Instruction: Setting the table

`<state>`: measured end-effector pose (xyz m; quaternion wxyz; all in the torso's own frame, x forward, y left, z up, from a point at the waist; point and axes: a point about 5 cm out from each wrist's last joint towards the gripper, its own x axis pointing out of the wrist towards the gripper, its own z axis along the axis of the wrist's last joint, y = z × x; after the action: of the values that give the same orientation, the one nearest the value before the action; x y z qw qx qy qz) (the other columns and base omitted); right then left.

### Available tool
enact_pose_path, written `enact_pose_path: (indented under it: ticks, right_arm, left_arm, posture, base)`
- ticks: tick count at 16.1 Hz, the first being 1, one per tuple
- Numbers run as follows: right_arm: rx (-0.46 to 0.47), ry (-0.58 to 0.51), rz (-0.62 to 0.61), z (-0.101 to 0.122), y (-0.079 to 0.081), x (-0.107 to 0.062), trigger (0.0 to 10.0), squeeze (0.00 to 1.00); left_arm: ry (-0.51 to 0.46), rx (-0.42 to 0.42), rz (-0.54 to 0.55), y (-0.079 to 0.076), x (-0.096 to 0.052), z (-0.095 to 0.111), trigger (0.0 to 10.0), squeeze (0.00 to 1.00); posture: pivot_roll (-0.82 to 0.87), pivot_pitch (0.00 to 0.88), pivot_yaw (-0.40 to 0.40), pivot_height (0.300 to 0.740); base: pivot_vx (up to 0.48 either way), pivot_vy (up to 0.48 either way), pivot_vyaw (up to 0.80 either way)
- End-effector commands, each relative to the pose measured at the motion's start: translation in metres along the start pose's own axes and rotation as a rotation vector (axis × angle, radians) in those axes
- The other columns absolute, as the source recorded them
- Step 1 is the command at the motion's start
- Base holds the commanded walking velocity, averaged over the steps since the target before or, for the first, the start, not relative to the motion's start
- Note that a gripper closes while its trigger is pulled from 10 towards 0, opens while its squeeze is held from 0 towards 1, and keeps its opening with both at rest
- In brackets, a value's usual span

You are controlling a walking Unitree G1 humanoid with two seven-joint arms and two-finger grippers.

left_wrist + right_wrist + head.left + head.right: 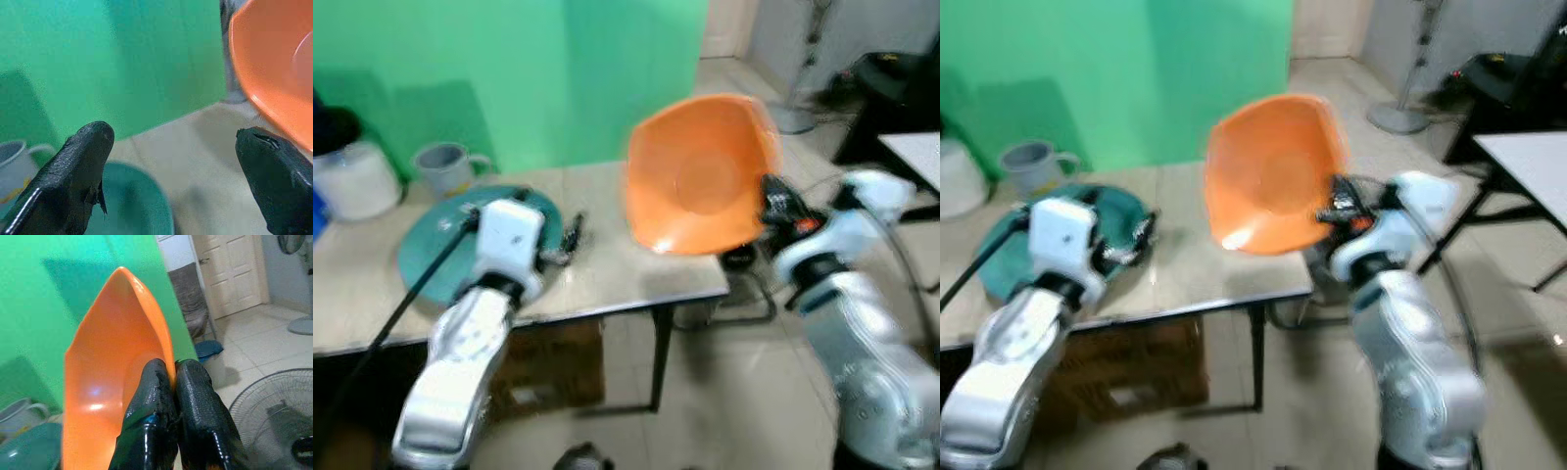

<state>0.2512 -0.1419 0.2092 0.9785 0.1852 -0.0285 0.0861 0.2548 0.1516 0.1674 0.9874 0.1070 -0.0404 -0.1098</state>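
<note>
Left eye view: the right pincer (766, 208) holds an orange bowl (700, 176) tilted on edge above the surface's (607, 279) right end. The left pincer (570, 235) hovers beside a teal plate (435, 235).

Left wrist view: its 2 fingers (73, 176) stand apart.

Right wrist view: fingers clamp the bowl's rim.

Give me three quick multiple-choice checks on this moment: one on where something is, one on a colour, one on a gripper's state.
1. Where is the teal plate?
A. on the table, under the left gripper
B. on the floor
C. in the right gripper

2. What colour is the held bowl?
A. white
B. orange
C. blue

3. How is the left gripper?
A. shut on the mug
B. shut on the plate
C. open

Answers: 1 A, the plate lies on the table beneath that arm. 2 B, orange in every view. 3 C, its fingers stand wide apart.
</note>
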Motion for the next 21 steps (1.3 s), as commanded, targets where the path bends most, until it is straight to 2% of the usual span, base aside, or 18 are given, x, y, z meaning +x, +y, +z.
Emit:
enact_pose_path:
  ticks: [1, 6, 9, 12, 14, 16, 21]
  right_arm:
    - [-0.008, -0.046, -0.013, 0.009, -0.002, -0.001, 10.0, 0.00]
    - [-0.028, -0.051, -0.095, 0.008, -0.011, -0.004, 10.0, 0.00]
    - [-0.086, -0.043, -0.135, 0.006, -0.014, -0.003, 10.0, 0.00]
    - [-0.101, -0.052, -0.170, 0.007, -0.016, -0.006, 10.0, 0.00]
    - [-0.145, -0.053, -0.176, 0.008, -0.015, -0.005, 10.0, 0.00]
    - [-0.183, -0.049, -0.165, 0.008, -0.015, -0.003, 10.0, 0.00]
    - [-0.182, -0.038, -0.138, 0.004, -0.010, -0.003, 10.0, 0.00]
  left_arm:
    - [-0.015, 0.000, -0.002, -0.002, 0.000, 0.003, 10.0, 0.00]
    - [0.028, -0.007, -0.005, -0.003, 0.001, -0.001, 10.0, 0.00]
    - [0.005, -0.021, 0.003, -0.004, 0.007, -0.001, 10.0, 0.00]
    - [-0.011, -0.040, -0.043, -0.009, 0.010, 0.002, 10.0, 0.00]
    - [-0.022, -0.052, -0.048, -0.008, 0.011, 0.002, 10.0, 0.00]
    - [-0.026, -0.063, -0.049, -0.007, 0.012, 0.003, 10.0, 0.00]
    - [-0.022, -0.071, -0.050, -0.005, 0.011, 0.001, 10.0, 0.00]
  posture:
    - [0.08, 0.000, 0.026, 0.740]
    - [0.07, 0.000, 0.032, 0.740]
    - [0.06, 0.000, 0.040, 0.740]
    - [0.05, 0.000, 0.059, 0.740]
    - [0.04, 0.000, 0.060, 0.740]
    - [0.04, 0.000, 0.062, 0.740]
    - [0.04, 0.000, 0.058, 0.740]
  base:
    - [0.000, 0.000, -0.80]
    - [0.000, 0.000, -0.80]
    - [0.000, 0.000, -0.80]
    - [0.000, 0.000, -0.80]
    - [0.000, 0.000, -0.80]
    - [0.000, 0.000, 0.00]
    - [0.174, 0.000, 0.00]
